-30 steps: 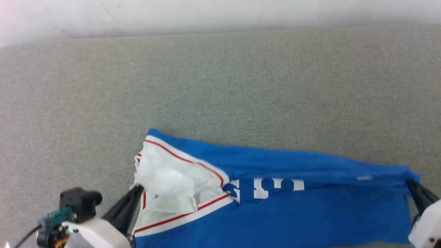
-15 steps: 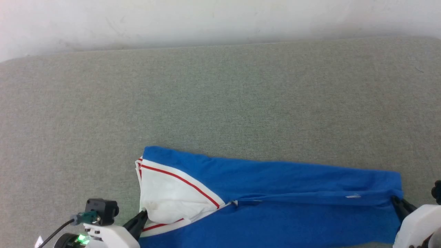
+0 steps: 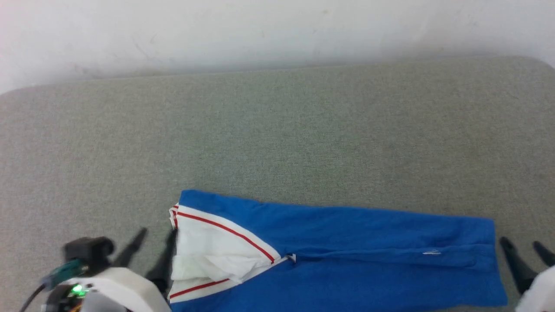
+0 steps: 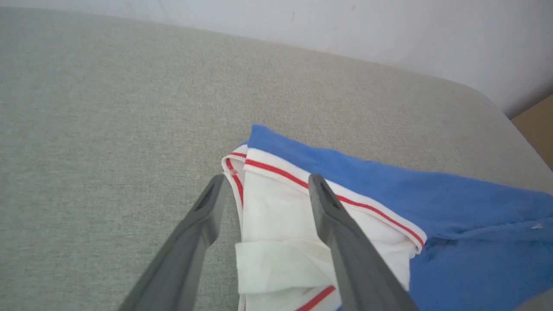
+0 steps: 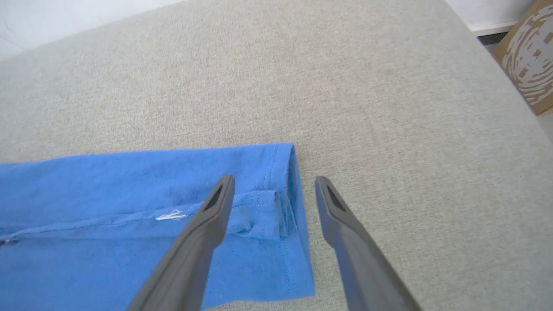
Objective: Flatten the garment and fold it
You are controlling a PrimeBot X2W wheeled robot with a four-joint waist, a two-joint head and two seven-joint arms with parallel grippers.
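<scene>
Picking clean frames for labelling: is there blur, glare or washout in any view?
Head view: soft throughout, the left end effector smeared by motion blur, the wall washed out. Left wrist view: crisp, red trim on the shirt clear, light even. Right wrist view: crisp too, stitching legible, no glare.

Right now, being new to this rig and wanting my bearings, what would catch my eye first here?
The bright blue garment, folded into a long band, lies on the grey fabric surface nearest the robot, with its white, red-striped sleeve at the left end. The left gripper and right gripper stand open at its two ends, holding nothing.
</scene>
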